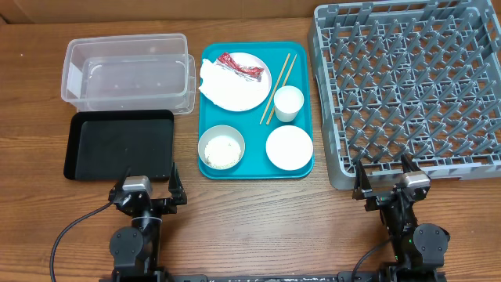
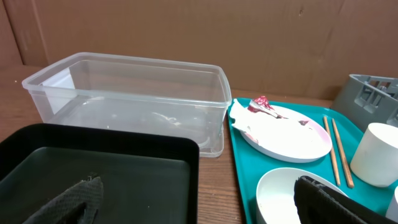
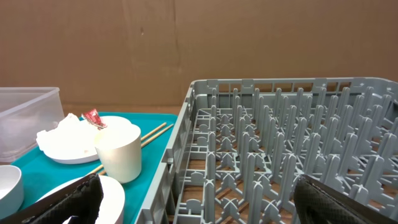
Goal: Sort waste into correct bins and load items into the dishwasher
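Observation:
On the teal tray [image 1: 254, 164] lie a white-pink plate [image 1: 243, 92] with a red wrapper [image 1: 239, 66] and a white napkin [image 1: 213, 77], chopsticks [image 1: 278, 86], a white cup [image 1: 288, 103], a bowl holding rice [image 1: 221, 147] and an empty bowl [image 1: 289, 146]. The clear tub [image 1: 129, 72] and black tray [image 1: 119, 144] sit at the left, the grey dish rack [image 1: 407, 86] at the right. My left gripper [image 1: 149, 190] is open and empty below the black tray [image 2: 99, 180]. My right gripper [image 1: 387, 186] is open and empty at the rack's near edge [image 3: 280, 155].
The wooden table's near strip lies beneath both grippers. A brown cardboard wall stands behind the table in both wrist views. The teal tray sits tight between the black tray and the rack.

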Robot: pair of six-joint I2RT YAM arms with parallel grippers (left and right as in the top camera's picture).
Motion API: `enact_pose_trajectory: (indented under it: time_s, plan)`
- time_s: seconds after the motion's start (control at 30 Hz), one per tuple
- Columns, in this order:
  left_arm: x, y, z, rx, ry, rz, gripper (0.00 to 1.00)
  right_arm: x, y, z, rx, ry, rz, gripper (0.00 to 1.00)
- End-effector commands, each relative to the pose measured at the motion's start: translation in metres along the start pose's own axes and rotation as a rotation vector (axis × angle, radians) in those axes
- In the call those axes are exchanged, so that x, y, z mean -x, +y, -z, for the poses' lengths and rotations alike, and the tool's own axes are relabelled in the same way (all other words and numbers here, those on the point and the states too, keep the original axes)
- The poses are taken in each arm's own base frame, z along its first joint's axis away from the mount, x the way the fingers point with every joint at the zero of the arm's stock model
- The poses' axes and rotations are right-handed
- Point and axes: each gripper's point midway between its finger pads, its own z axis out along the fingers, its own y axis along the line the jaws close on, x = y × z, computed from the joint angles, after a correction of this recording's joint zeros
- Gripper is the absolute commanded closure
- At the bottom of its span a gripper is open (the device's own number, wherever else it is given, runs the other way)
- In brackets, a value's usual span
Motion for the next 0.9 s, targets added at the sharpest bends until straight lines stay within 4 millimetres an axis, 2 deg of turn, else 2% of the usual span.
enact_pose_trajectory:
  time_s: [0.0,0.87]
  plan:
    - [0.0004,0.0016,0.0003,0.009,-0.006,-0.015,0.00,-0.0026,-0.0010,-0.0002,-0.008,-0.001,-0.003,0.00]
    - [0.0004,0.0016,0.0003,0.009,-0.007,-0.015,0.00,-0.0037,-0.0081,0.0000,-0.049,0.003,-0.003,0.00]
